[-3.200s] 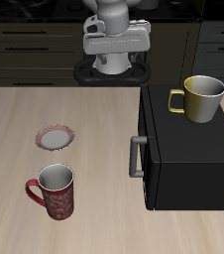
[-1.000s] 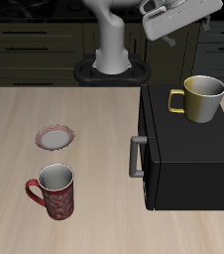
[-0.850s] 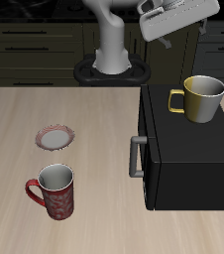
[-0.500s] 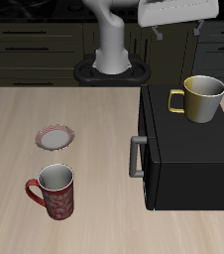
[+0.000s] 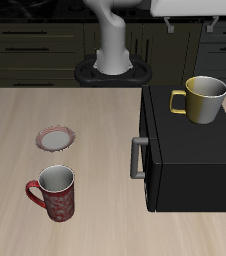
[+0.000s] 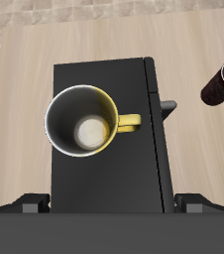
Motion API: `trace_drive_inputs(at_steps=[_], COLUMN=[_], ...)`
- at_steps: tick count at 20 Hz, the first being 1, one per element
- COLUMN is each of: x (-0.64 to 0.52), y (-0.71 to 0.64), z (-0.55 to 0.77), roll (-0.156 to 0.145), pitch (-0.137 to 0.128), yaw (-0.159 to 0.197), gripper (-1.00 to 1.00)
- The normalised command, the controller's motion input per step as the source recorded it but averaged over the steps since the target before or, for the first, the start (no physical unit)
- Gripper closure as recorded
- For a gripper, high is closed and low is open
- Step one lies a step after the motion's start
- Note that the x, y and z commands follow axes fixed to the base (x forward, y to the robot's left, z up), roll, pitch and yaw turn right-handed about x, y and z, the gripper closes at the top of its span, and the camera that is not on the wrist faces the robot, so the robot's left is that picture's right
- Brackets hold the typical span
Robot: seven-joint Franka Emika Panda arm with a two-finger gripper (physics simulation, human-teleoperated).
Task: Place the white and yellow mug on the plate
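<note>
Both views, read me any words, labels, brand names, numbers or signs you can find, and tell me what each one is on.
None: no readable text in either view.
The white and yellow mug is plain.
The dark red mug carries a pattern only, no letters.
The plate has just a reddish rim.
The black microwave shows no brand or numbers.

Glossy yellow-glazed white and yellow mug (image 5: 205, 98) sits on a matt black box (image 5: 190, 155); the table (image 5: 85, 150) is pale wood-grain.
</note>
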Motion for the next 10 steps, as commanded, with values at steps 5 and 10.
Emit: trace_drive_inputs(at_steps=[5, 10], x=[0.2, 0.32], y=[0.27, 0.29], z=[0.11, 0.04], roll=[-0.021, -0.053], pitch=[-0.01, 0.018], yaw=[0.004, -0.017], gripper=[-1.0, -1.0])
